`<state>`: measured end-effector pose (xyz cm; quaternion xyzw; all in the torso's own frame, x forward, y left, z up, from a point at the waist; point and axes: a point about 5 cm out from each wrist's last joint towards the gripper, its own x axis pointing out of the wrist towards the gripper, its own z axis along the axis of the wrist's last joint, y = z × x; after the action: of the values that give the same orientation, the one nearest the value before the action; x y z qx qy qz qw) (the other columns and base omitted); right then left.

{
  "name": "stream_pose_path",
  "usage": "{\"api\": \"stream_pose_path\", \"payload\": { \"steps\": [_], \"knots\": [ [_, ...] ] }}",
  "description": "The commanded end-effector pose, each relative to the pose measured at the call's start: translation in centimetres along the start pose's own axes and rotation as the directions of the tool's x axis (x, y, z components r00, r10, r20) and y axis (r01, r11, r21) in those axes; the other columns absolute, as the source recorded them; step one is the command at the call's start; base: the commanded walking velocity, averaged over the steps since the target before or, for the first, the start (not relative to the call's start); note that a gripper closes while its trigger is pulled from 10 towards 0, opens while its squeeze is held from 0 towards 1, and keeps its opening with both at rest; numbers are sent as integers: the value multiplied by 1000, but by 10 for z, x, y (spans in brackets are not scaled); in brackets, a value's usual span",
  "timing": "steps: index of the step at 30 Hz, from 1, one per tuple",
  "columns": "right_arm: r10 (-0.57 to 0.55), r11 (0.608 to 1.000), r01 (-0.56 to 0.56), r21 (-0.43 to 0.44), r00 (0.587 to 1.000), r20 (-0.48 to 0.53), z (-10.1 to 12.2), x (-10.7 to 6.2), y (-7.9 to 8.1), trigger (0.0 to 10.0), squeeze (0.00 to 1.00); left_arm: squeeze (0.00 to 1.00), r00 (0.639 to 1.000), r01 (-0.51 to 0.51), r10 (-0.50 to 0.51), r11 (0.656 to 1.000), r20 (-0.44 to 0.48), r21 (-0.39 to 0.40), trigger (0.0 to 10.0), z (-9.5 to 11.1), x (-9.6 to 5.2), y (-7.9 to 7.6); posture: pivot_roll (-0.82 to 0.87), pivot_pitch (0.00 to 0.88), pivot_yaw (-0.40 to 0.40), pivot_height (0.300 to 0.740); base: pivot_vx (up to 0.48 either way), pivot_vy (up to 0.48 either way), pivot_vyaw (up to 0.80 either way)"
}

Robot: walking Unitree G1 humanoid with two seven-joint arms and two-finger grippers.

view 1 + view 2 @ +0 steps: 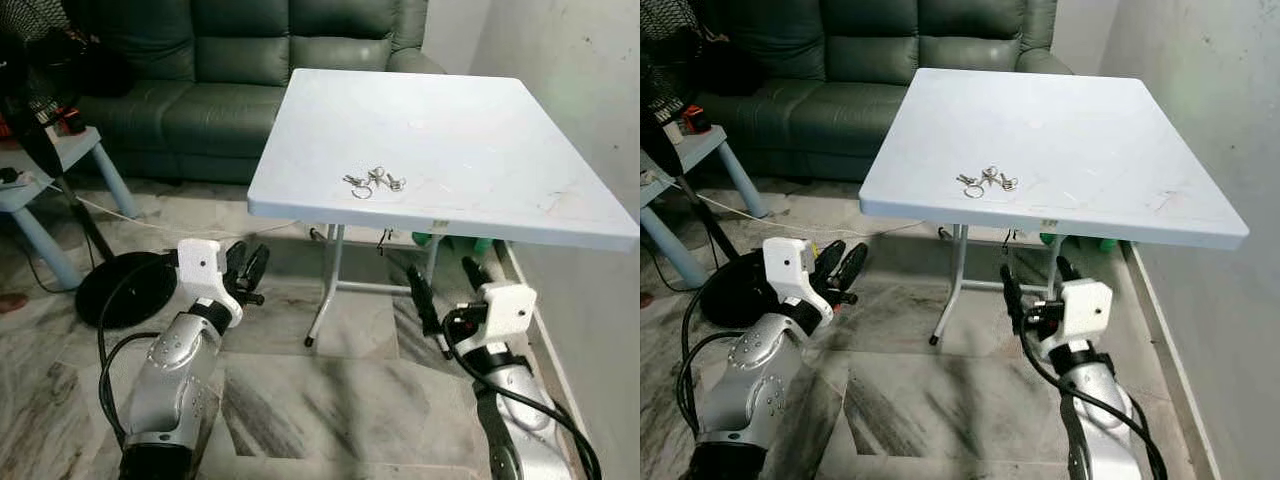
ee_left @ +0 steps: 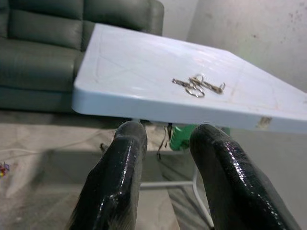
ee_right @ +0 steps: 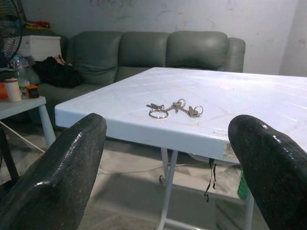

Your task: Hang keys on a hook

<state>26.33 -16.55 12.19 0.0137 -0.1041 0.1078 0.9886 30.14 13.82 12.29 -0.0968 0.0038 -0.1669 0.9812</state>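
A bunch of keys [image 1: 372, 182] on metal rings lies on the white folding table [image 1: 470, 130], close to its near edge. Both my grippers hang over the marble floor, a little above and short of that edge. My left gripper [image 1: 250, 255] sits to the left of the table leg, its fingers a little apart and holding nothing. In the left wrist view the keys [image 2: 197, 86] lie beyond the left gripper [image 2: 168, 134]. My right gripper [image 1: 443, 275] is short of the table's near right side, open wide and holding nothing. In the right wrist view the keys [image 3: 173, 108] lie straight ahead between the fingers.
A green sofa [image 1: 200, 90] stands behind the table. At the left are a small pale blue side table [image 1: 60, 160] and a fan's black round base [image 1: 125, 288] with a cable [image 1: 110, 212] on the floor. A wall [image 1: 590, 90] runs along the right. Metal table legs [image 1: 330, 280] stand between my arms.
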Motion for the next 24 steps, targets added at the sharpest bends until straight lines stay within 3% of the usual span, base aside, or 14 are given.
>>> {"api": "stream_pose_path", "payload": {
  "steps": [1,5,24],
  "knots": [
    [-16,1000,16,-1,1000,11,6,2,-4,10000,0,0,1000,-8,8,1000,9,16,10000,6,-1,1,107,0,-14,740,0,0,0],
    [-17,1000,17,-6,1000,12,11,6,-5,10000,0,0,1000,-12,11,999,10,33,10000,9,1,0,107,0,-19,740,66,0,0],
    [19,1000,-19,-10,1000,-2,12,10,0,10000,0,0,1000,14,-15,999,7,48,10000,12,9,-6,107,0,-19,740,320,0,0]
  ]
}}
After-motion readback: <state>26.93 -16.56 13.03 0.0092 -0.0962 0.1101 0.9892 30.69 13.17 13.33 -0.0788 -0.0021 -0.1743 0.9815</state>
